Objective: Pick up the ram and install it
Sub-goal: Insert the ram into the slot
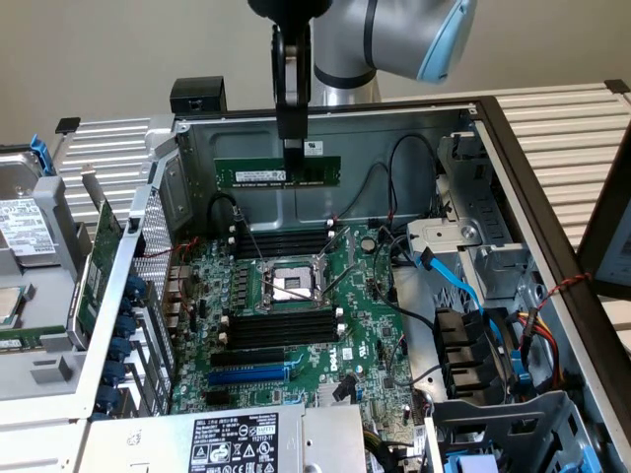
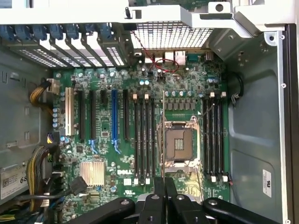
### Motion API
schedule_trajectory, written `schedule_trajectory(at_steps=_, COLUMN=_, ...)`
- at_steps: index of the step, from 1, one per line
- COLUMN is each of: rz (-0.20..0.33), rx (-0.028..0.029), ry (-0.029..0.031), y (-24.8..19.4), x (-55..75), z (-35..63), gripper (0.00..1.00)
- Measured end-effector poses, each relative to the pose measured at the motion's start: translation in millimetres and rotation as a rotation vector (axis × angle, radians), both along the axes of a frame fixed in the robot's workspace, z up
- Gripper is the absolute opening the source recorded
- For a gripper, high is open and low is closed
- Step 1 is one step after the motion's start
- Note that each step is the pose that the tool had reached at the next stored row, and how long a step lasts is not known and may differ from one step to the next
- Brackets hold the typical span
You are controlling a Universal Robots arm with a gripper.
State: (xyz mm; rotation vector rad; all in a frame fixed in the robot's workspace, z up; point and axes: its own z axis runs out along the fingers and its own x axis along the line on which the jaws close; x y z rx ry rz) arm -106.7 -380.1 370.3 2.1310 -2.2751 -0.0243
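Ram (image 1: pixel 278 170): green stick, clenched by its upper edge in the pincer (image 1: pixel 293 148), aloft over the motherboard (image 1: pixel 370 335), clear of the black slots (image 1: pixel 281 330); hazard: tilt or offset could jam it against them.

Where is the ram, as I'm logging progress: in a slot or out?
Out: the gripper holds the ram in the air, above the empty slots.

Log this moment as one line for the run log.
gripper: shut on the ram | ram: in the air over the motherboard, not seated | memory slots: empty
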Motion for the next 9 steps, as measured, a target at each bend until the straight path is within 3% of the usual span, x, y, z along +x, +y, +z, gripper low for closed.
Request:
schedule_trajectory(at_steps=2, rz=-0.002, rx=-0.0038, ry=0.0000, y=0.0, x=0.0, z=-2.5, gripper=0.12)
schedule_trajectory(at_steps=5, rz=-0.004, rx=-0.0148, ry=0.0000, y=0.0, x=0.0, z=-5.4, gripper=0.12)
schedule_trajectory(at_steps=9, rz=-0.004, rx=-0.0163, ry=0.0000, y=0.0, x=-0.5, z=-7.1, gripper=0.12)
